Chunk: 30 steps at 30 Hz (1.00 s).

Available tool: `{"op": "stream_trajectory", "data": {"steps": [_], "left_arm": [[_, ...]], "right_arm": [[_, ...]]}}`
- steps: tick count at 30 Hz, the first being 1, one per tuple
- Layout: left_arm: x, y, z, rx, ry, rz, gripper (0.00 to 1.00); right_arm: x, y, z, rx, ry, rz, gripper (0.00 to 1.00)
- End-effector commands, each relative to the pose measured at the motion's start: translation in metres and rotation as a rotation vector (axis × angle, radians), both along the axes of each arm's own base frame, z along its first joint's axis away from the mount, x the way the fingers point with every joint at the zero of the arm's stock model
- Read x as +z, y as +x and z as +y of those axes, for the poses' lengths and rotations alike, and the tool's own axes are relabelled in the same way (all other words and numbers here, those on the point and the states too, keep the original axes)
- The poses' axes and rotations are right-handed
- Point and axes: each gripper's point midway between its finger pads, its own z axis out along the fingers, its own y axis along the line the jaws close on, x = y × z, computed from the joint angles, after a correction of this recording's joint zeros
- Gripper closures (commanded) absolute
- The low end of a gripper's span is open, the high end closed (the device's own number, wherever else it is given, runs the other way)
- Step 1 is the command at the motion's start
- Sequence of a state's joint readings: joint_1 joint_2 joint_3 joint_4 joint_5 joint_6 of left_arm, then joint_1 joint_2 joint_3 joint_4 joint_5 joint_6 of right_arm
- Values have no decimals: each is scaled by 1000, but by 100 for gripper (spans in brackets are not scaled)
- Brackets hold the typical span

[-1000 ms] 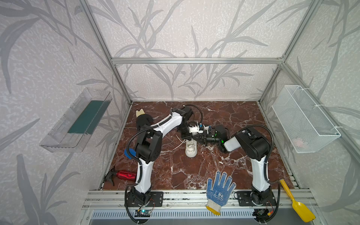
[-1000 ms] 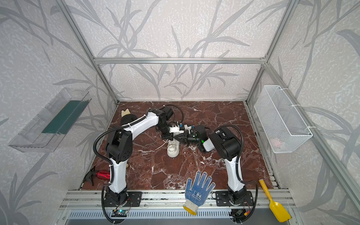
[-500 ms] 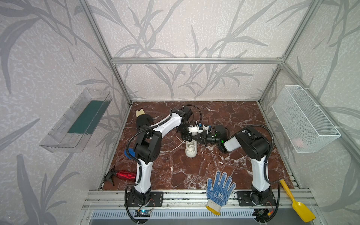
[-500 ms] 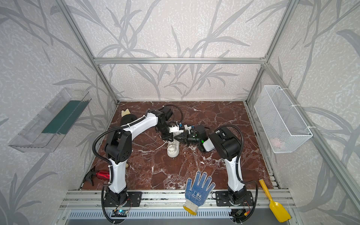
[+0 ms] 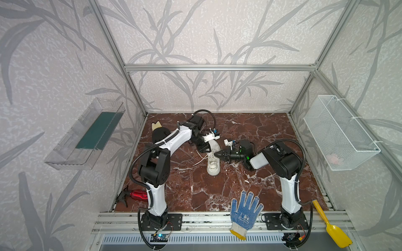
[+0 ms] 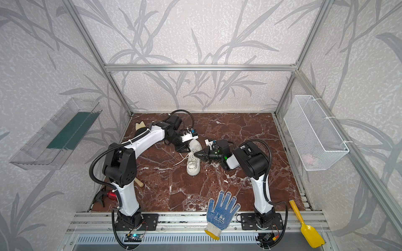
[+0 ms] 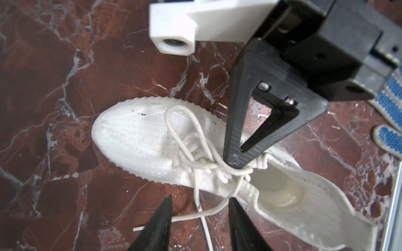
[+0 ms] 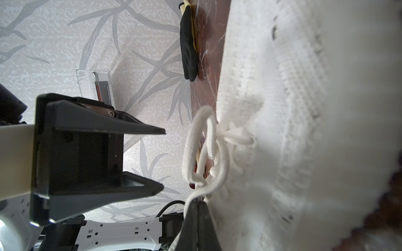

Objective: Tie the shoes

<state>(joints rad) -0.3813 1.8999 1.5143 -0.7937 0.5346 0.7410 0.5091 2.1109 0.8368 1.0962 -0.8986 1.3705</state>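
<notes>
Sneaker lies at centre frame in both top views, toe toward the upper edge. Your left arm reaches in from the upper left and your right arm stretches low from the right, so the left gripper and right gripper meet over the laces.

In the left wrist view your left fingers stand apart at bottom centre above a loose strand.

In the right wrist view your right tips, at bottom centre, are pinched together on the laces beside the knot.

leaf-patterned walls, red marble floor, aluminium frame
</notes>
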Motion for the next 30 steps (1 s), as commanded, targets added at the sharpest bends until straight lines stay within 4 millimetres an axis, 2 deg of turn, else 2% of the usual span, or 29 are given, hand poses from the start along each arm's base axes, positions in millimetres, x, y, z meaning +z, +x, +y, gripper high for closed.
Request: {"op": "stream_trajectory", "data": {"steps": [1, 6, 11, 18, 23, 30], "left_arm": [[22, 4, -16, 27, -128, -26, 50], [17, 16, -29, 63, -201, -5, 41], [5, 31, -36, 123, -201, 29, 36], [-9, 40, -48, 163, -200, 88, 34], [-19, 45, -47, 195, -157, 82, 33], [-28, 42, -55, 198, -139, 98, 33]], "right_arm": [[8, -1, 4, 24, -7, -40, 100], [9, -1, 5, 29, -11, -44, 100], [9, -1, 4, 31, -16, -47, 100], [10, -1, 5, 39, -21, -49, 100], [9, -1, 5, 39, -23, -48, 100], [10, -1, 5, 43, -21, -50, 100]]}}
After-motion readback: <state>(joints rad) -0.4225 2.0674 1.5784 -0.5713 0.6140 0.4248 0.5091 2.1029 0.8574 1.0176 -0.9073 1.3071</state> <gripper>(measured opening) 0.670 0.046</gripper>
